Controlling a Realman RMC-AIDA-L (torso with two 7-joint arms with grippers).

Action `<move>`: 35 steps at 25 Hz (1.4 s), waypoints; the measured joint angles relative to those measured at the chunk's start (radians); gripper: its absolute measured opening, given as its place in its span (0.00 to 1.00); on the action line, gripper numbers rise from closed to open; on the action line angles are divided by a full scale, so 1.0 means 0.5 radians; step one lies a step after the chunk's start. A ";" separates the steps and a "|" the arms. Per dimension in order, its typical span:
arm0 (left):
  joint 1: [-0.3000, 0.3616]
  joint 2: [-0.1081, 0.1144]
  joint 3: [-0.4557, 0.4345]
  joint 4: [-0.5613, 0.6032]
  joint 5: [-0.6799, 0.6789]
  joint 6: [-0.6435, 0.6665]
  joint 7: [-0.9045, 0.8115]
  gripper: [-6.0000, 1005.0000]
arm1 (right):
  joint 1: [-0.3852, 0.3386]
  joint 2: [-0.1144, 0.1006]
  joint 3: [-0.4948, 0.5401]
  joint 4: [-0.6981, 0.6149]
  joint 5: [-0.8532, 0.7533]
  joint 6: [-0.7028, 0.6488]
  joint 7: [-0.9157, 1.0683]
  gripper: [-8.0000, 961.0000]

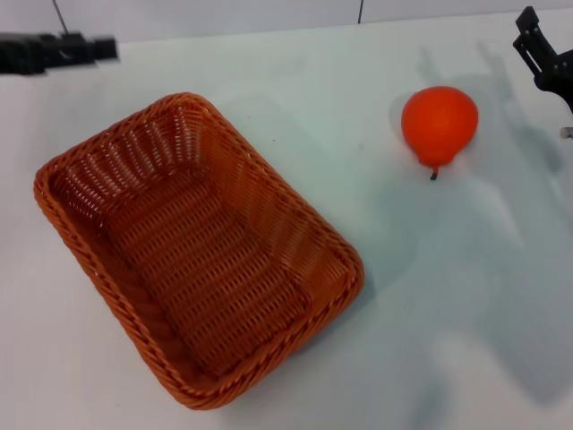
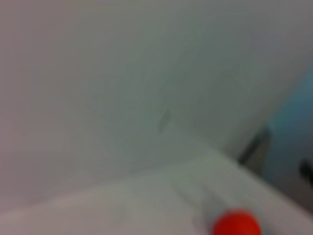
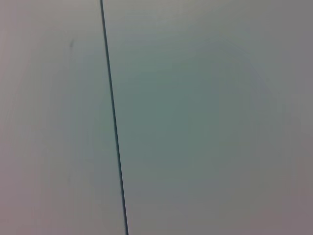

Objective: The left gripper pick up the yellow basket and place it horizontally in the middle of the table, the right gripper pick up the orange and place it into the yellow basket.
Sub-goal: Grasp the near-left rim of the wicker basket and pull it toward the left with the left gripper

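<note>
The basket (image 1: 201, 246), an orange-brown woven rectangle, lies empty on the white table (image 1: 448, 296), turned diagonally at left of centre. The orange (image 1: 439, 124) rests on the table to the back right of the basket, apart from it, stem toward me. It also shows as a blurred red blob in the left wrist view (image 2: 236, 223). My left gripper (image 1: 54, 51) is at the far back left, away from the basket. My right gripper (image 1: 534, 47) is at the far right edge, beyond the orange, open and empty.
The table's back edge meets a pale wall (image 1: 269, 13). The right wrist view shows only a pale surface with a thin dark seam (image 3: 113, 122). Bare table lies in front of the orange and right of the basket.
</note>
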 joint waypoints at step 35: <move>-0.348 -0.390 0.010 0.513 1.676 -0.039 -0.135 0.87 | -0.036 0.002 -0.100 0.003 0.000 -0.041 0.032 0.96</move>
